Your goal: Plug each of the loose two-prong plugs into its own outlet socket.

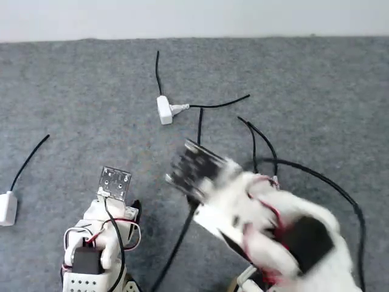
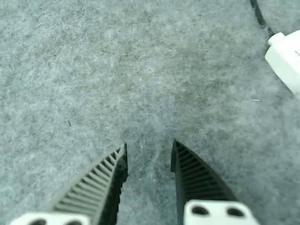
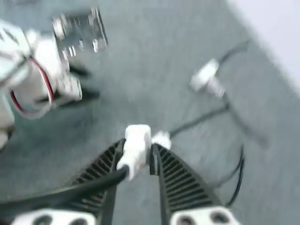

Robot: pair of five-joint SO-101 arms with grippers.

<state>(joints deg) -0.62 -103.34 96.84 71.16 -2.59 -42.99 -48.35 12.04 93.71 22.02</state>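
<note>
One plug (image 3: pixel 137 136) is clamped between the right gripper's (image 3: pixel 138 147) fingers, its cord trailing back along them. A white connector (image 3: pixel 206 79) lies well beyond the tips. The left gripper's (image 2: pixel 149 146) fingers stand apart over grey mat (image 2: pixel 117 70); a white block (image 2: pixel 286 58) lies ahead, off to one side.
</note>
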